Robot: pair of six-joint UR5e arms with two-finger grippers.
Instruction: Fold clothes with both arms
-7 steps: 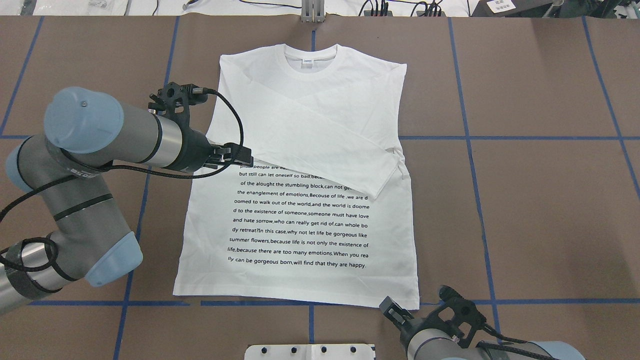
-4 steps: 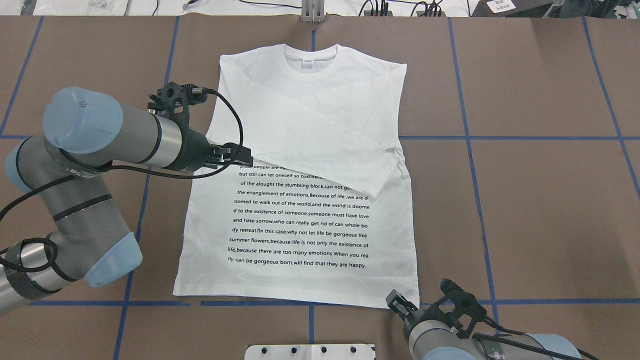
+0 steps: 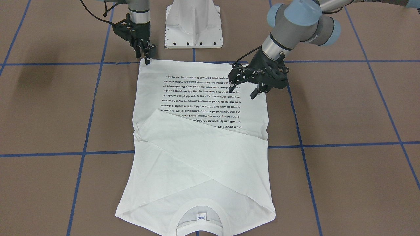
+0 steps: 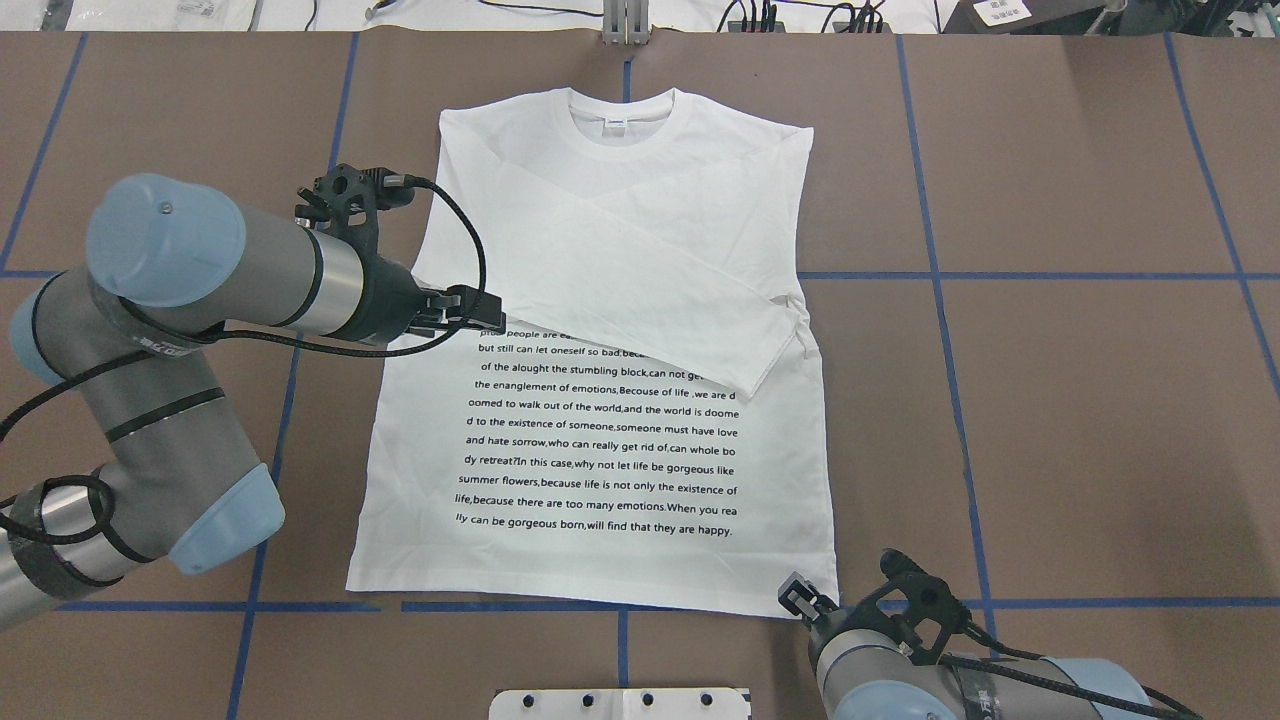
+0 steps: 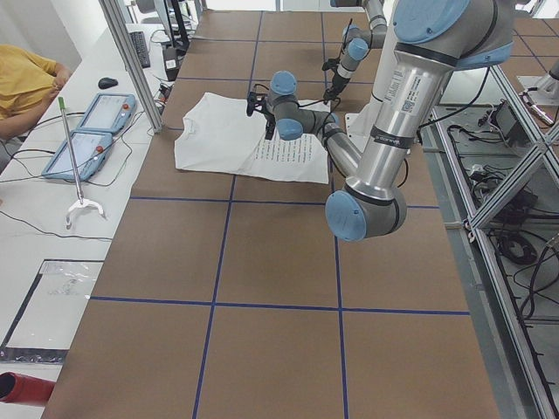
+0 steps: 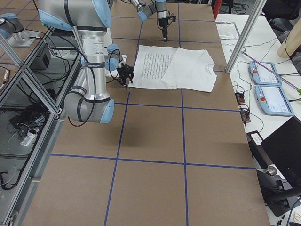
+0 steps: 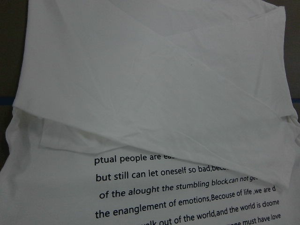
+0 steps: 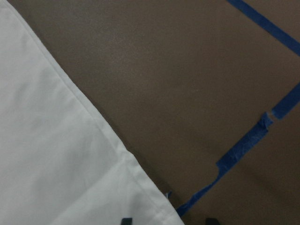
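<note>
Brown table, flat T-shirt, left end effector gaping empty over it, right end effector likewise at hem

Overhead looking down from T-shirt hem side; front-facing opposite, steep, from collar side. Side views far off either flank. Wrist cams close: folded sleeves, hem corner. Shared across all: T-shirt.

Left gripper hovers over the T-shirt, jaws spread wide, wrist tilted. Right gripper points straight down at its hem corner, fingers apart.
</note>
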